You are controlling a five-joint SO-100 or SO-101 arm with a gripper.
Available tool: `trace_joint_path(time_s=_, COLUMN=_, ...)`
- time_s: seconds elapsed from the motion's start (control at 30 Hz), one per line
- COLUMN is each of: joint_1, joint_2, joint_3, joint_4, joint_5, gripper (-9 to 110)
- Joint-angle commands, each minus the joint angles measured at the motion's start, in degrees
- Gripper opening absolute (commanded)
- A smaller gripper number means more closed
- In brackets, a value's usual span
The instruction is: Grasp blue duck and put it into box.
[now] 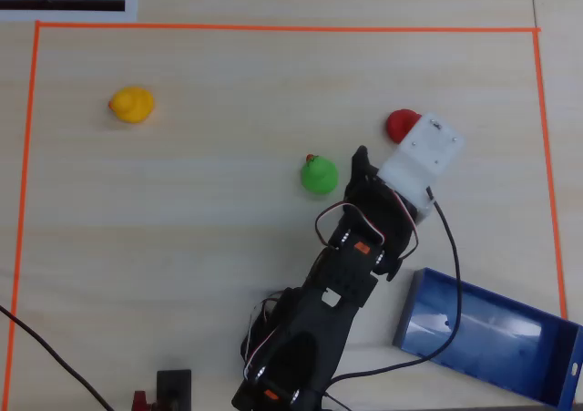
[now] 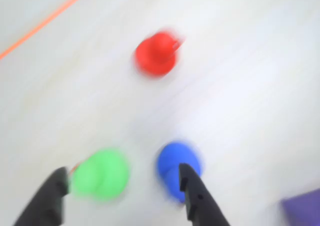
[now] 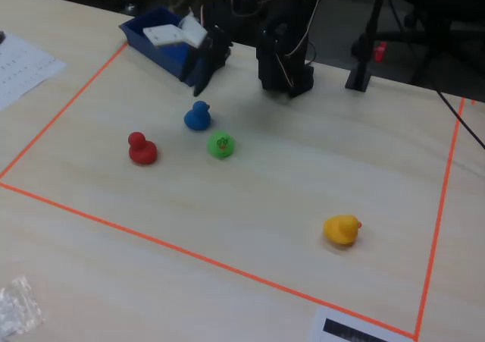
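Note:
The blue duck (image 3: 198,117) stands on the table between the red duck (image 3: 142,149) and the green duck (image 3: 220,145). My gripper (image 3: 204,70) is open and hangs above and just behind it. In the blurred wrist view my gripper (image 2: 122,171) is open; the right finger (image 2: 197,196) overlaps the blue duck (image 2: 177,166), and the green duck (image 2: 100,175) lies between the jaws. In the overhead view the arm's black gripper hides the blue duck. The blue box (image 1: 492,333) lies at the lower right, beside the arm's base.
A yellow duck (image 1: 132,104) sits far off at the upper left. The red duck (image 1: 402,124) and green duck (image 1: 319,174) flank my gripper (image 1: 369,169). Orange tape (image 1: 273,28) borders the work area. Cables trail near the arm base (image 1: 291,356).

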Motion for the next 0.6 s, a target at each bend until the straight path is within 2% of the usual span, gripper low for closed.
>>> trace_joint_path(time_s=0.0, joint_1=5.62, joint_2=-2.81, joint_3=1.14, joint_4=-15.38, joint_5=-4.04, gripper=35)
trace_joint_path(time_s=0.37, joint_1=7.91, joint_2=-9.05, joint_3=18.28, joint_4=-35.68, joint_5=-9.76, gripper=36)
trace_joint_path(time_s=0.57, joint_1=5.71, joint_2=-7.82, joint_3=26.28, joint_4=-39.29, joint_5=-10.02, gripper=36)
